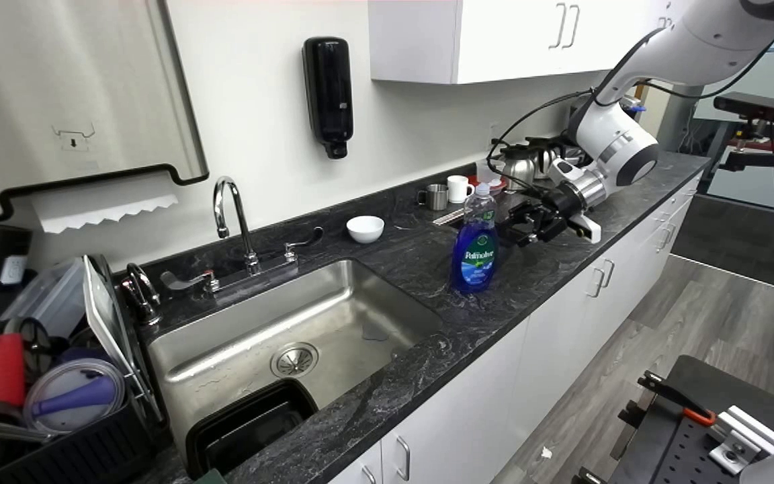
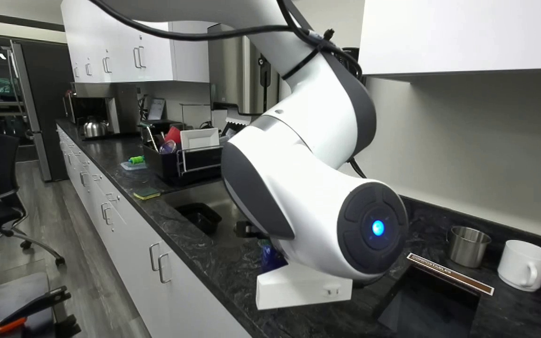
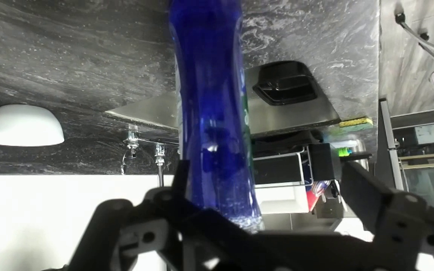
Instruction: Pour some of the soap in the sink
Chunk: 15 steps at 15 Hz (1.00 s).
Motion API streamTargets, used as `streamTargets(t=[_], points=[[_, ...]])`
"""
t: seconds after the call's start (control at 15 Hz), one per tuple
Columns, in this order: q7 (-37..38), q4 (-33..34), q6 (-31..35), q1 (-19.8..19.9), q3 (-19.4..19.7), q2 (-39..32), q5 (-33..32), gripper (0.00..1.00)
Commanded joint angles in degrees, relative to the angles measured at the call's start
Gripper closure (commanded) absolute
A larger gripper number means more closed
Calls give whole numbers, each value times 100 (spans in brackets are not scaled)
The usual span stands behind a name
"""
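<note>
The soap, a clear bottle of blue liquid with a green and blue label [image 1: 478, 259], stands upright on the dark counter beside the sink's end. It fills the middle of the wrist view [image 3: 213, 105], which is upside down; its top is hidden there. In an exterior view only a blue part shows beside the arm [image 2: 270, 257]. My gripper [image 1: 520, 225] slants downward beside the bottle. Its fingers are wide apart [image 3: 266, 169], with the bottle nearer the left finger in the wrist view. The steel sink [image 1: 360, 302] has a round drain [image 1: 294, 359] and a chrome faucet [image 1: 246, 228].
A black tub [image 1: 252, 427] sits in the sink. A white bowl [image 1: 365, 229] stands behind the sink's corner. A metal cup [image 1: 435, 197] and white mug [image 1: 458, 189] stand near the wall. A full dish rack [image 1: 84, 430] stands at the sink's far end. A sponge [image 2: 147, 193] lies on the counter.
</note>
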State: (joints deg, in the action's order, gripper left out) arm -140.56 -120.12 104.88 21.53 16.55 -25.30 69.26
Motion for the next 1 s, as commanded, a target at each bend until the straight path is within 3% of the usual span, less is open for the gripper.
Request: streamTargets(t=[0.0, 0.27, 0.93], points=[[-410, 166, -397, 198, -76, -203, 78, 0], [-672, 244, -665, 266, -83, -322, 176, 0], [-1042, 486, -538, 120, -218, -756, 907, 0]])
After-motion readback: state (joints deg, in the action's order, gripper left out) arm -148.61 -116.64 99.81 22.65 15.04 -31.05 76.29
